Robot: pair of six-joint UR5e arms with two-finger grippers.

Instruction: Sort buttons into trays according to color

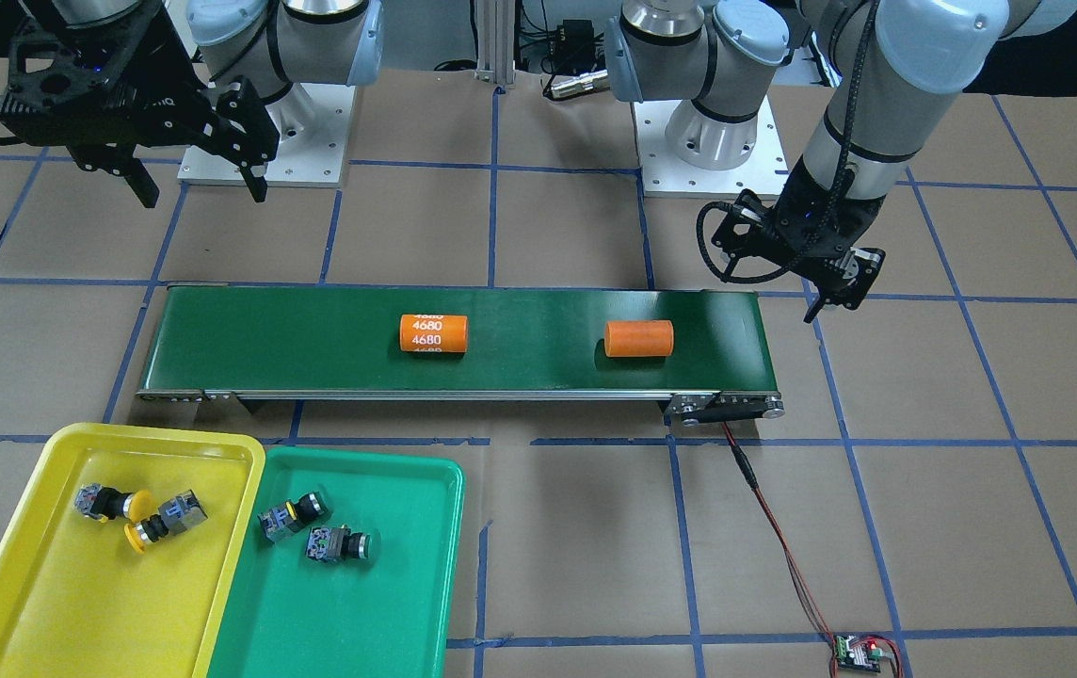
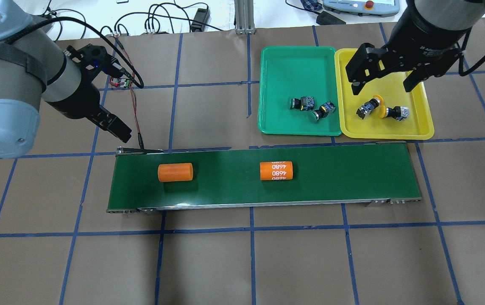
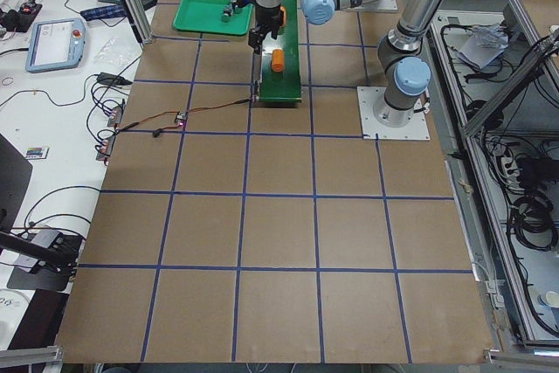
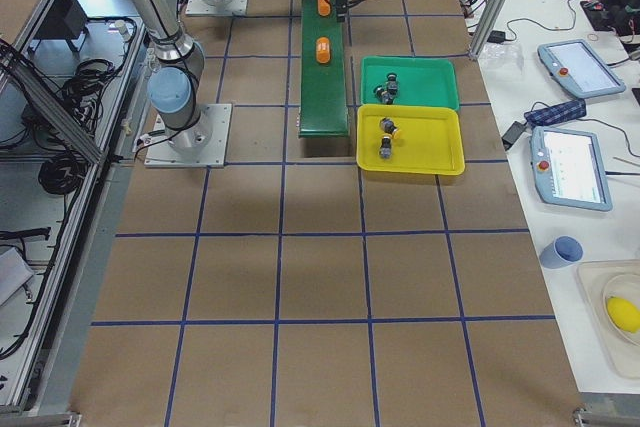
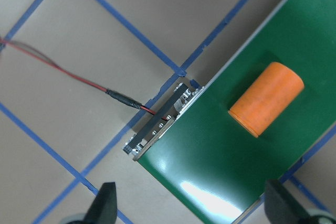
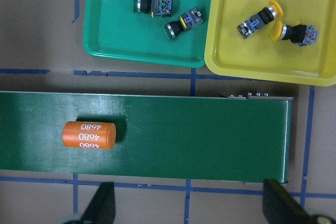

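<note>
Two yellow-capped buttons [image 1: 105, 501] [image 1: 165, 520] lie on their sides in the yellow tray [image 1: 96, 603]. Two green-capped buttons [image 1: 292, 516] [image 1: 339, 544] lie in the green tray [image 1: 350, 621] beside it. The right wrist view shows the same: green ones [image 6: 152, 4] [image 6: 182, 22], yellow ones [image 6: 260, 19] [image 6: 295, 31]. My right gripper [image 2: 382, 87] is open and empty, held high over the conveyor. My left gripper [image 2: 117, 129] is open and empty, just off the conveyor's end, far from the trays.
A long dark-green conveyor belt [image 2: 225, 186] crosses the table with two orange cylinders [image 2: 175, 172] [image 2: 276, 170] lying on it. A red wire runs from its end to a small controller board [image 1: 863, 652]. The table is brown with blue tape lines.
</note>
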